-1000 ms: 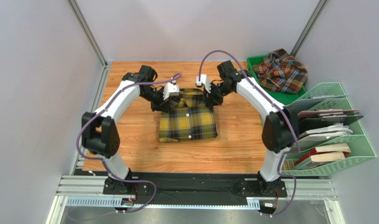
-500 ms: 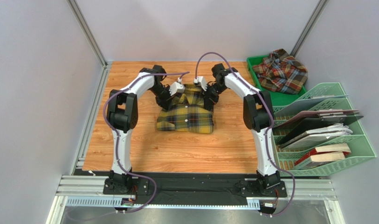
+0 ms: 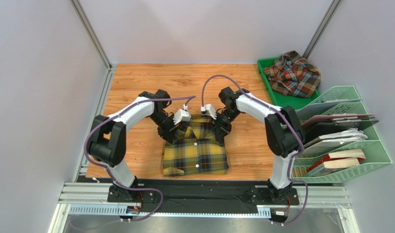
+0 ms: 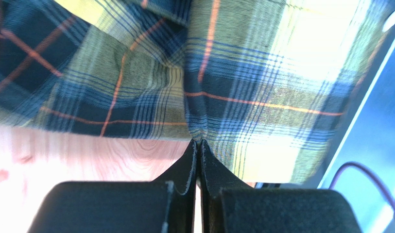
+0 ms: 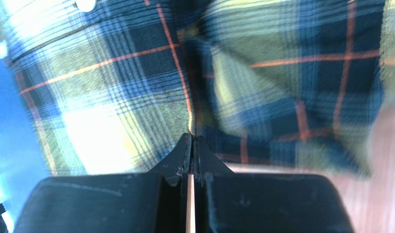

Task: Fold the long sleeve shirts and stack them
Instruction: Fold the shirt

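Yellow-and-black checked flannel shirt [image 3: 196, 156], already folded into a compact rectangle, sat much closer to the near edge of the wooden tabletop [image 3: 136, 92] than it had 1 second before, when it lay around the middle. Halfway through that second I had seen its far edge raised and the cloth bunched. Now the near part lay flat again, and only the collar end was held off the wood.

My left gripper [image 4: 198, 145] was clamped tight on a pinch of the plaid, the fabric puckering right at its tips. My right gripper [image 5: 191, 141] was closed the same way on the other side of the collar end. Both had swept back toward me with the cloth. I read this as a drag to the near edge, making room on the table rather than adding a fold.

The rust-red and teal-grey checked shirt [image 3: 292, 73] stayed crumpled in the green plastic tray [image 3: 262, 64] at the far right, untouched. So 1 of the 2 shirts looked nearly done, and the stacking had not yet begun.
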You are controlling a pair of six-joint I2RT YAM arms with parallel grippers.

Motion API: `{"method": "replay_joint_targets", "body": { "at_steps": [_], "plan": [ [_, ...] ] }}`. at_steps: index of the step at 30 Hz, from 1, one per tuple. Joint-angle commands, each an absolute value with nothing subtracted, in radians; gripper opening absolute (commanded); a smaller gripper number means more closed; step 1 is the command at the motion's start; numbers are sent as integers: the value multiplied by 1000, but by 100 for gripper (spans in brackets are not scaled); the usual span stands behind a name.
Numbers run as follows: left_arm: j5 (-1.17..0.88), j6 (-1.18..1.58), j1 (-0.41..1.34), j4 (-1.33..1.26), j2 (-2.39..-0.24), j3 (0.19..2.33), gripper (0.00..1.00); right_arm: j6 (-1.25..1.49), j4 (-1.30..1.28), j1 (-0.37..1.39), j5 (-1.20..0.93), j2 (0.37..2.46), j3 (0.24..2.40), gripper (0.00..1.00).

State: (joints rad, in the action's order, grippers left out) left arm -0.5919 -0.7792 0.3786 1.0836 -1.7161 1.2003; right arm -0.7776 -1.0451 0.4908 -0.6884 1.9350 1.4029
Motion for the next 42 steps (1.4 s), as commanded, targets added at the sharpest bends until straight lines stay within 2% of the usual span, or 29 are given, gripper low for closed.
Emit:
{"method": "replay_joint_targets", "body": {
  "at_steps": [1,5,9,20,21,24,26,27,29,33,37,42],
  "plan": [
    [-666,-700,368,1039,-1637,1239,0,-753,-1043,474,-703,1783,1335,0],
    [-637,-693,368,1008,-1663,1281,0,-738,-1017,424,-680,1762,1338,0],
    [-566,-695,353,947,-1718,1279,0,-703,-1006,367,-670,1845,1460,0],
    [-509,-730,282,907,-1836,1348,0,-670,-1046,365,-706,1989,1549,2],
    [-526,-736,282,929,-1836,1356,4,-667,-1061,364,-701,1996,1563,16],
    [-607,-791,279,977,-1783,1382,26,-632,-1137,319,-754,2019,1681,34],
    [-662,-857,279,985,-1738,1384,34,-592,-1187,267,-813,2040,1811,39],
    [-719,-879,279,988,-1709,1387,48,-539,-1195,252,-884,2068,1848,43],
    [-762,-919,293,988,-1704,1413,64,-470,-1184,232,-945,2097,1909,44],
    [-779,-969,351,1008,-1784,1489,65,-228,-1086,242,-1067,2186,1991,39],
    [-785,-1032,403,1052,-1874,1581,65,-79,-933,273,-1101,2287,2017,33],
    [-781,-1089,436,1160,-1989,1661,64,-8,-859,322,-1094,2371,2071,27]
  ]
}}
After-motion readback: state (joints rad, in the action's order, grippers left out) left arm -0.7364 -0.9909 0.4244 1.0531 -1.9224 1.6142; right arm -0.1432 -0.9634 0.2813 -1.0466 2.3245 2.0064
